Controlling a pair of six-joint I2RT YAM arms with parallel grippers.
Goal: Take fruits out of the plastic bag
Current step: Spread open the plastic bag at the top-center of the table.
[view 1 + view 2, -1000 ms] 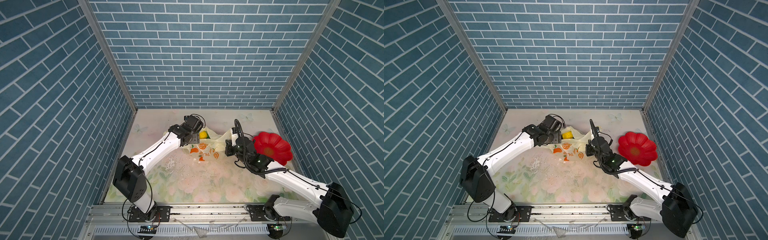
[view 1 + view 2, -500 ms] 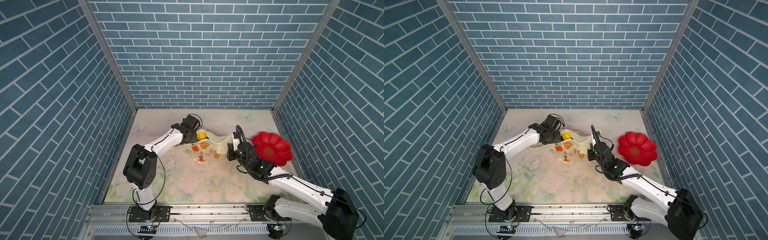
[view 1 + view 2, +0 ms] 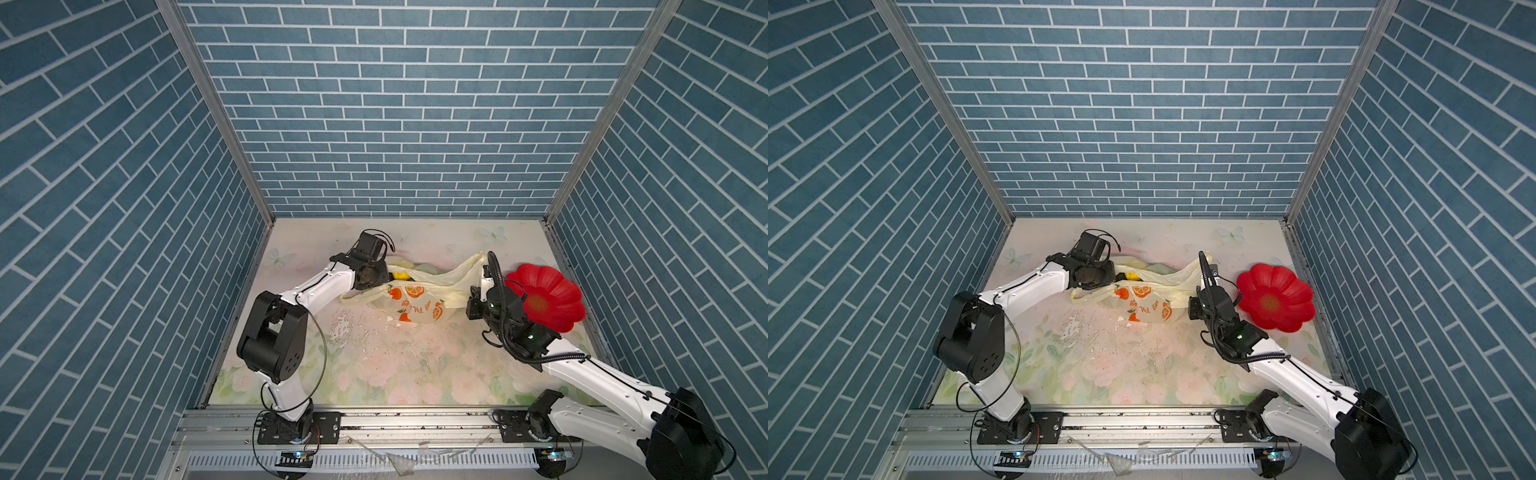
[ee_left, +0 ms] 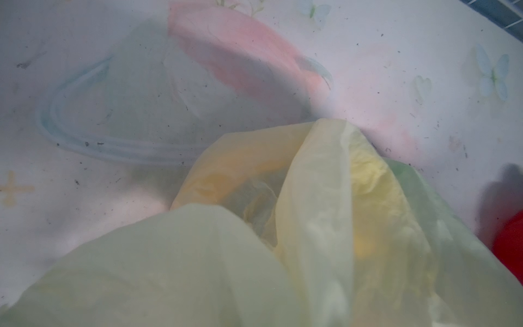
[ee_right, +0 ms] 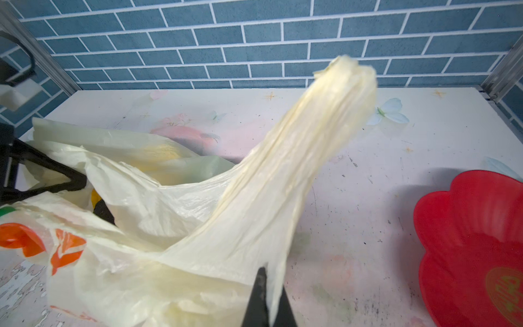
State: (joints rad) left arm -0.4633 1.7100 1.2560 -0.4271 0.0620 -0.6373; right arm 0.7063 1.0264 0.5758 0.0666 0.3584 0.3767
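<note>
The pale-yellow plastic bag (image 3: 419, 305) lies at mid-table, printed side up, in both top views. Of the fruits, only a yellow one (image 3: 401, 275) shows, in the bag's mouth; the others are hidden by the film. My left gripper (image 3: 387, 284) is at the left rim of that mouth. In the right wrist view its black fingers (image 5: 68, 181) meet at a point with bag film round them. Bag film (image 4: 311, 226) covers the left wrist view and hides the jaws. My right gripper (image 5: 267, 297) is shut on the bag's twisted handle (image 5: 311, 141), which is pulled taut and raised.
A red flower-shaped plate (image 3: 544, 297) sits right of the bag, close behind my right wrist, near the right wall. Blue brick walls close in the table on three sides. The floral table top (image 3: 395, 365) in front of the bag is scuffed.
My left gripper has pushed further into the bag's mouth and gone from open to shut. The left elbow has swung toward the back. My right gripper still holds the handle, shifted slightly right.
</note>
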